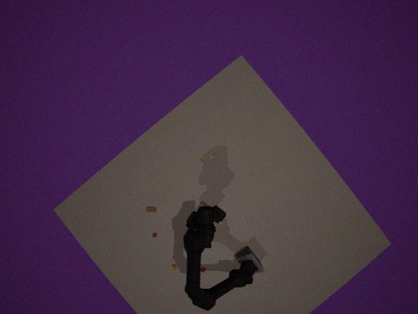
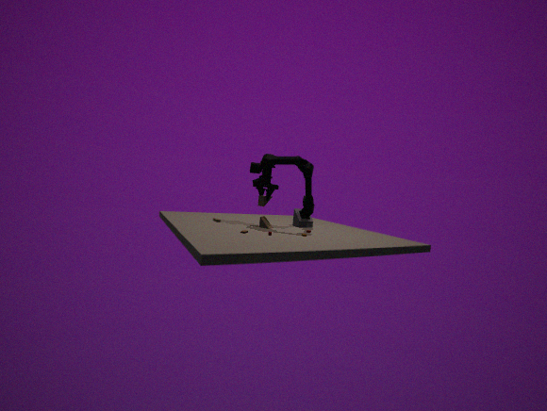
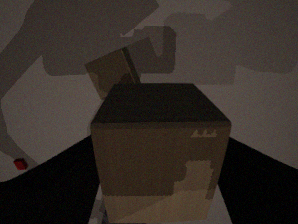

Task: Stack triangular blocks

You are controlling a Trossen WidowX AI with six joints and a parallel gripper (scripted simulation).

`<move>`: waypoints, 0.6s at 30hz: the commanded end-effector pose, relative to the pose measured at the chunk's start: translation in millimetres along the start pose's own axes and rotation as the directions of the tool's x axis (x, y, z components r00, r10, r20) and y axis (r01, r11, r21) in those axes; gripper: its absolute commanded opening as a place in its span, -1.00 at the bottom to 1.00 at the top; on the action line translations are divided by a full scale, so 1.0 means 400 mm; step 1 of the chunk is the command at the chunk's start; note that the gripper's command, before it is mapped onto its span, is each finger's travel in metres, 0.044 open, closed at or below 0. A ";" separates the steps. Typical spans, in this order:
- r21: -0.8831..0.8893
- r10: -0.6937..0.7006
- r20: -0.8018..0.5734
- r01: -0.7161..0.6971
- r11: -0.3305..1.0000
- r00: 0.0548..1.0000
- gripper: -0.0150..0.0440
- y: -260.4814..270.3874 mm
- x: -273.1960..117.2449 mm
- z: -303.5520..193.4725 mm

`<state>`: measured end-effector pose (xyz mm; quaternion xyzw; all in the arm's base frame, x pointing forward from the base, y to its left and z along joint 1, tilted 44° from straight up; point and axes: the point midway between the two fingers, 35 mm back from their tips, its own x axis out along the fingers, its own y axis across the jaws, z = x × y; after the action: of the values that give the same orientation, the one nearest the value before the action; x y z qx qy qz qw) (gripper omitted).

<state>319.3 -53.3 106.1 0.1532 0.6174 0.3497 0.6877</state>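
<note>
My gripper (image 2: 265, 198) (image 3: 157, 137) is shut on a tan triangular block (image 2: 262, 201) (image 3: 155, 150), which fills the middle of the wrist view between the two dark fingers. It is held well above the table. The other triangular block (image 2: 264, 222) (image 3: 107, 74) stands on the table, below the held one in the exterior view. In the wrist view it shows beyond the held block, to the upper left, turned at an angle to it and partly hidden by it. In the top view the arm hides most or all of it.
A flat tan piece (image 1: 207, 156) (image 2: 217, 220) and a brown piece (image 1: 151, 209) (image 2: 243, 231) lie on the table (image 1: 270, 144) (image 2: 330, 240). A red cube (image 1: 154, 235) (image 2: 270, 233), an orange cube (image 1: 174, 267) and another red cube (image 1: 202, 269) lie nearer the arm's base (image 2: 302, 220).
</note>
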 end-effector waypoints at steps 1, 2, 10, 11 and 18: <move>-0.152 0.005 0.002 -0.004 0.988 1.000 -0.49 0.025 -0.002 -0.002; -0.186 0.005 0.002 -0.005 0.983 1.000 -0.49 0.030 -0.002 -0.002; -0.449 0.008 0.002 -0.006 0.894 1.000 -0.49 0.069 -0.004 -0.006; -0.479 0.008 0.002 -0.007 0.878 1.000 -0.49 0.074 -0.004 -0.006; -0.677 0.011 0.002 -0.007 0.736 1.000 -0.49 0.109 -0.005 -0.010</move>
<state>306.4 -29.7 130.0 -0.0637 0.4783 0.5248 0.7013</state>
